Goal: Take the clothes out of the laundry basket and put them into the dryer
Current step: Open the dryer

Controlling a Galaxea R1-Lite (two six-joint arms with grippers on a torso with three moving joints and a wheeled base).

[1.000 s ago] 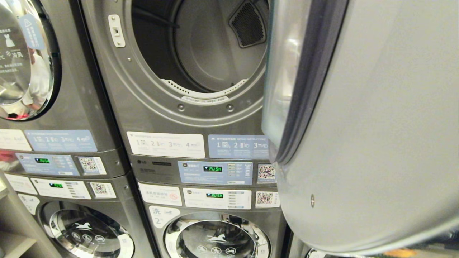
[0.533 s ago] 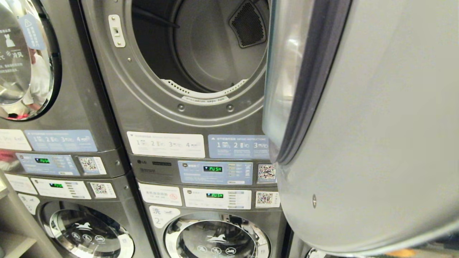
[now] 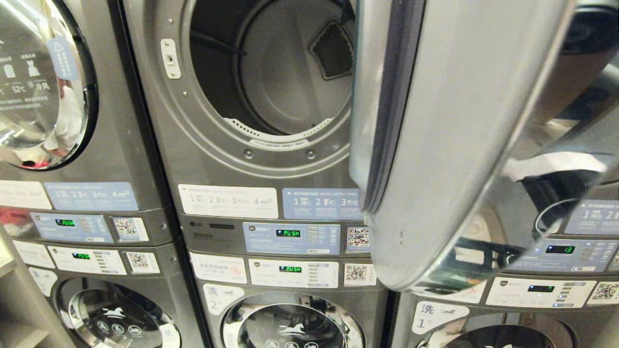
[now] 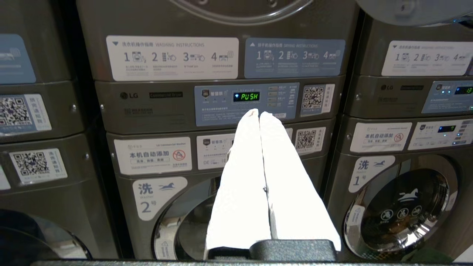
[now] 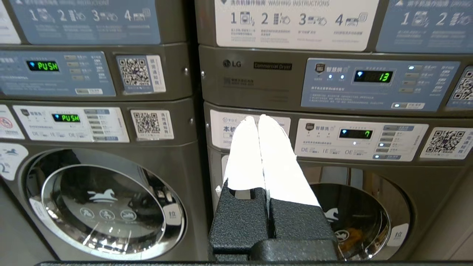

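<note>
Grey steel fills my head camera: a wall of stacked grey metal laundry machines (image 3: 159, 145), dryers above and washers below, standing side by side. At twelve o'clock sits the round open mouth of the middle grey dryer (image 3: 271, 87), its bare metal drum showing a dark perforated vent at one o'clock inside; I see no clothes in the drum. From one to four o'clock the big round silver dryer door (image 3: 449, 145) hangs swung wide towards me, covering much of the neighbouring stack. Below the opening, white and blue instruction labels (image 3: 271, 202) run across the panel, and under them a blue control strip with a green "PUSH" display (image 3: 287, 233). At six o'clock a chrome-ringed washer door (image 3: 290, 324) peeks in. No laundry basket shows in any of my views.

My left gripper (image 4: 258, 113) has its two white fingers pressed together with nothing between them, pointing at the middle stack's control strip. My right gripper (image 5: 257, 117) is likewise clenched and empty, aimed at the right-hand stack's white washer label (image 5: 229, 129).
</note>
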